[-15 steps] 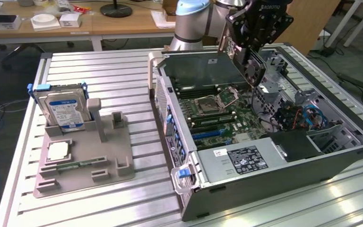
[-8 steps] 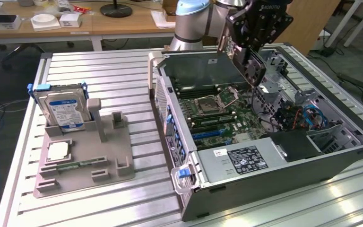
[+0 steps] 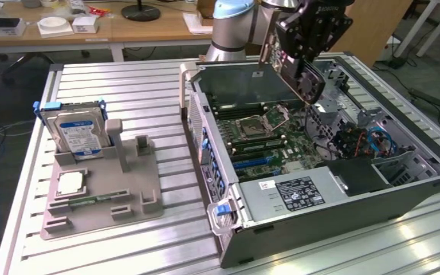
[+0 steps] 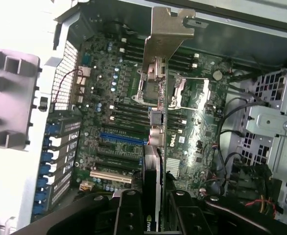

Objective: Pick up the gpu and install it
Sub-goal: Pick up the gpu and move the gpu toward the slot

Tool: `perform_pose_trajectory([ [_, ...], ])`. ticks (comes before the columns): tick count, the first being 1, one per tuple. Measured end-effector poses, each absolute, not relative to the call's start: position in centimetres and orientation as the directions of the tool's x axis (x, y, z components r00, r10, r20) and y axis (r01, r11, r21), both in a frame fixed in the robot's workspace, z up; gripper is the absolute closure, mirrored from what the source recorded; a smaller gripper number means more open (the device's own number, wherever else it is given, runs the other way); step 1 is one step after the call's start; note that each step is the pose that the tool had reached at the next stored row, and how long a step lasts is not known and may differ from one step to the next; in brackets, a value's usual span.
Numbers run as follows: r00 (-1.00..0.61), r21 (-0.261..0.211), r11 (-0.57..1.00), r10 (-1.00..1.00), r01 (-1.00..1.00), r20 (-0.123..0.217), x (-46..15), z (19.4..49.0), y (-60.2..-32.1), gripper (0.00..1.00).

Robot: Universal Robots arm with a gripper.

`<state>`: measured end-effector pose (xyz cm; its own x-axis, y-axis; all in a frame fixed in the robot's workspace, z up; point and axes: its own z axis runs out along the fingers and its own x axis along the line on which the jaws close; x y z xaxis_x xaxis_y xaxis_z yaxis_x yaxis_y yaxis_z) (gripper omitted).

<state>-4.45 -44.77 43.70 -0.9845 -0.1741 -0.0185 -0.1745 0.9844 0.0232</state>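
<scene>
The gpu (image 3: 302, 77), a thin dark card with a silvery end bracket (image 3: 264, 48), hangs tilted above the open computer case (image 3: 403, 197). My gripper (image 3: 306, 57) is shut on the card's upper edge. In the wrist view the gpu (image 4: 152, 166) is seen edge-on between the black fingers (image 4: 129, 213), and its bracket (image 4: 165, 34) points away over the motherboard (image 4: 109, 93). The card is held in the air, clear of the board and of the blue slot (image 4: 121, 138).
The case lies on its side on a slatted metal table (image 3: 128, 80). On the exterior view's left, a grey holder (image 3: 140, 200) carries a silver hard drive (image 3: 78, 132), a processor (image 3: 71, 182) and a green memory strip (image 3: 90, 200). Cables (image 3: 369, 140) crowd the case's right part.
</scene>
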Motion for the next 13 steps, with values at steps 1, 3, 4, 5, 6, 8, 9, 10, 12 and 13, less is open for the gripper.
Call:
perform_pose_trajectory([
  [1,-0.982,0.023,0.982,-0.187,-0.188,-0.019,-4.45,43.69,-44.77,0.73],
  [3,-0.977,0.023,0.977,-0.213,-0.214,-0.019,-4.44,43.69,-44.78,0.73],
  [4,-0.974,0.023,0.974,-0.224,-0.225,-0.019,-4.44,43.69,-44.78,0.73],
  [5,-0.973,0.023,0.972,-0.232,-0.232,-0.019,-4.44,43.69,-44.78,0.73],
  [6,-0.972,0.023,0.972,-0.234,-0.234,-0.019,-4.44,43.68,-44.78,0.73],
  [8,-0.972,0.023,0.972,-0.234,-0.234,-0.019,-4.44,43.68,-44.77,0.73],
  [9,-0.972,0.023,0.972,-0.234,-0.234,-0.019,-4.44,43.68,-44.77,0.73],
  [10,-0.972,0.023,0.972,-0.234,-0.234,-0.019,-4.44,43.68,-44.77,0.73],
  [12,-0.974,0.023,0.974,-0.226,-0.226,-0.019,-4.43,43.68,-44.78,0.73],
  [13,-0.977,0.023,0.976,-0.214,-0.215,-0.019,-4.43,43.67,-44.78,0.73],
])
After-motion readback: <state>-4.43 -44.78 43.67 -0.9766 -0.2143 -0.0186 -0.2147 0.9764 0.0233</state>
